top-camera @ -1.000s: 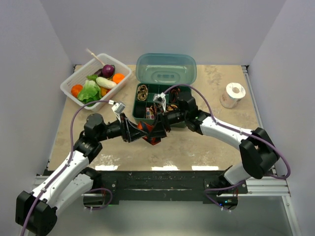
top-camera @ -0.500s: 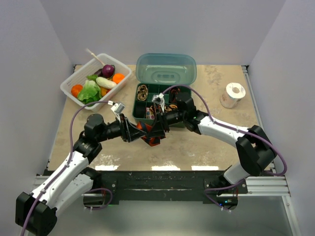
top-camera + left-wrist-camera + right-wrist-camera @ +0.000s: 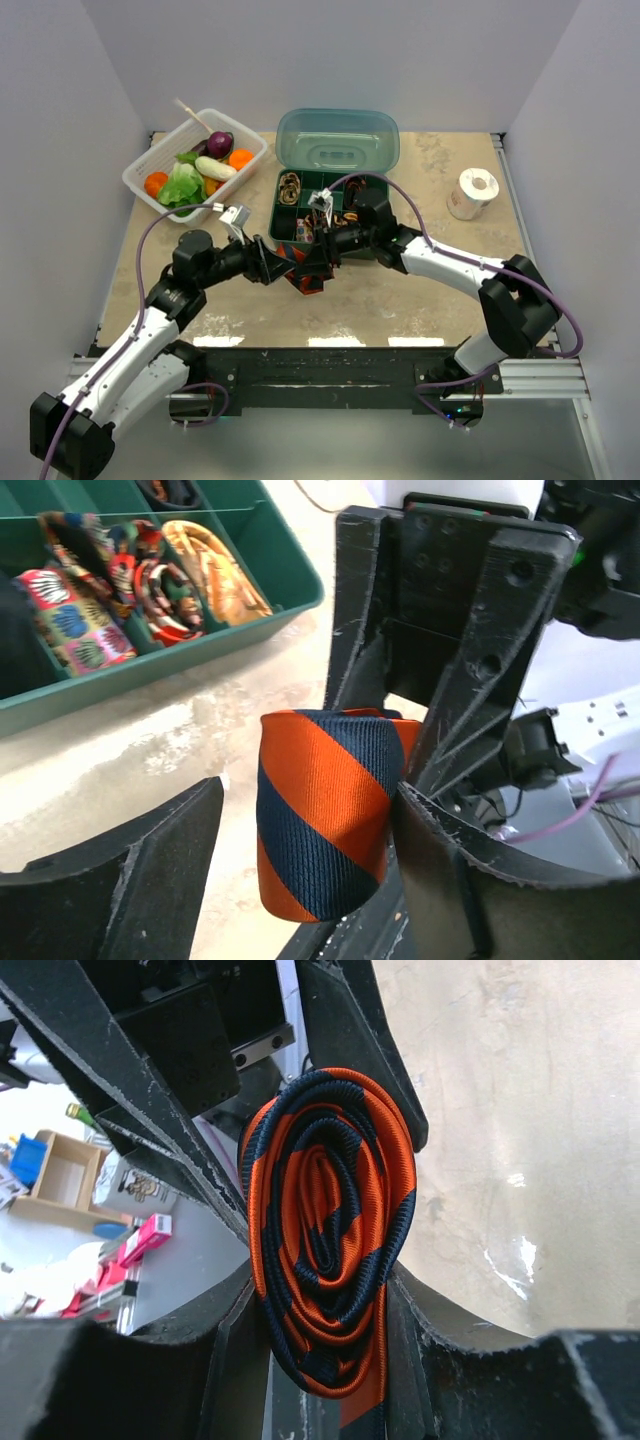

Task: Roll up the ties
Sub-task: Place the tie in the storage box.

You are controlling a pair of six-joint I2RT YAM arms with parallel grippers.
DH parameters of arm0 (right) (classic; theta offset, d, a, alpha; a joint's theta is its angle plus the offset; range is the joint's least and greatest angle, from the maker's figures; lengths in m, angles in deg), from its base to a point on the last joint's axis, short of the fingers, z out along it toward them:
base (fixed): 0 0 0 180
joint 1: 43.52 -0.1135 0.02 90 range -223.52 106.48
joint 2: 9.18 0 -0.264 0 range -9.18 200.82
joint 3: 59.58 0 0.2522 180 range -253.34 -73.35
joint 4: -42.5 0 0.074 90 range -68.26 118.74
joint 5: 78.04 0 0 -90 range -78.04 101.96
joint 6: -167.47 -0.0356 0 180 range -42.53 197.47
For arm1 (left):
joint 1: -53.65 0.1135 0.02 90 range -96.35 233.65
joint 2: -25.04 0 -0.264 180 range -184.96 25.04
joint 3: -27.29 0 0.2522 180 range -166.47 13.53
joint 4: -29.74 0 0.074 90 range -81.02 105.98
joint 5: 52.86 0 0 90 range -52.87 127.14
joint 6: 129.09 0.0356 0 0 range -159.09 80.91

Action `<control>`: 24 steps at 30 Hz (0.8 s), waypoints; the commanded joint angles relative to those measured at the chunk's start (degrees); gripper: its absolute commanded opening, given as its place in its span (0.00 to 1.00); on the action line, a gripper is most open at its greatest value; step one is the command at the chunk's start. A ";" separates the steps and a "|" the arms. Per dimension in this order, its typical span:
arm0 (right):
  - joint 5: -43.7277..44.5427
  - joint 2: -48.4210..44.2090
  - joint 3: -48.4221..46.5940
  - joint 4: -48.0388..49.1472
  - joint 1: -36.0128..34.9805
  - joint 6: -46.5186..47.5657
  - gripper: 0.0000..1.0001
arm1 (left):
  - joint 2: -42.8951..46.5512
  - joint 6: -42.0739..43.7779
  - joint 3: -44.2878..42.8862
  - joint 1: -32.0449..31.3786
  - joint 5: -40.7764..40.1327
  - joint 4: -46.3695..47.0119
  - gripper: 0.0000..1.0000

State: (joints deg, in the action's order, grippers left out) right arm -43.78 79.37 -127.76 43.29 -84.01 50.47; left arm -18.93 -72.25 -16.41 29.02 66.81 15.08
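Note:
An orange-red tie with navy stripes (image 3: pixel 305 273) is wound into a tight coil and hangs well above the table, in front of the green box. My right gripper (image 3: pixel 325 1300) is shut on it, one finger pressed against each side of the coil (image 3: pixel 330 1230). My left gripper (image 3: pixel 312 810) faces it from the other side and stands open. Its left finger (image 3: pixel 150 870) is clear of the roll (image 3: pixel 325 810), while its right finger sits beside the roll. More ties lie as small patterned coils (image 3: pixel 150 575) in the box compartments.
The green compartment box (image 3: pixel 283 237) has its teal lid (image 3: pixel 337 140) propped behind it. A white basket of toy vegetables (image 3: pixel 195 165) stands at the back left. A white tape roll (image 3: pixel 471 192) stands at the back right. Purple cables loop over both arms.
My left gripper's jaws have widened and come off the rolled tie. The right gripper keeps its hold and has hardly moved.

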 commanded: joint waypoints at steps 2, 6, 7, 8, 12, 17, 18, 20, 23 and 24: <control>0.11 0.21 -3.94 -2.93 -1.79 1.69 0.00 | -0.95 2.40 -4.87 -0.16 -9.61 1.00 0.76; 3.52 1.44 -7.01 -6.80 -1.61 3.62 0.00 | -0.51 3.37 -8.03 -0.16 -16.91 -4.27 0.77; 5.02 2.23 -7.81 -7.94 -1.70 4.41 0.00 | 0.28 3.46 -9.17 -0.16 -18.67 -5.24 0.77; 6.43 2.59 -8.86 -11.00 -1.61 4.94 0.00 | 0.72 3.37 -9.70 -0.16 -22.25 -5.77 0.77; 12.05 4.69 -15.26 -16.02 -0.91 5.47 0.00 | 2.65 3.81 -12.25 -0.08 -29.57 -8.93 0.78; 19.35 9.52 -24.85 -24.89 0.76 6.26 0.00 | 2.57 4.60 -16.29 -0.08 -36.86 -10.52 0.79; 20.06 10.23 -28.34 -26.13 1.63 6.18 0.00 | 2.05 5.47 -18.04 -0.08 -37.31 -10.87 0.79; 21.99 12.33 -32.83 -28.15 2.95 5.65 0.00 | 0.03 7.23 -19.89 -0.08 -37.93 -11.57 0.80; 26.63 15.23 -39.16 -31.68 4.62 5.38 0.00 | -4.45 9.87 -24.63 -0.08 -38.11 -14.37 0.80; 27.96 15.85 -40.58 -32.55 5.07 5.21 0.00 | -6.46 10.40 -26.65 -0.08 -38.28 -14.91 0.80</control>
State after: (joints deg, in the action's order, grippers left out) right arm -23.11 93.84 -160.30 16.18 -81.12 55.60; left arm -20.63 -66.64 -36.58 28.78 31.81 2.84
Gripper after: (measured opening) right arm 0.417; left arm 0.801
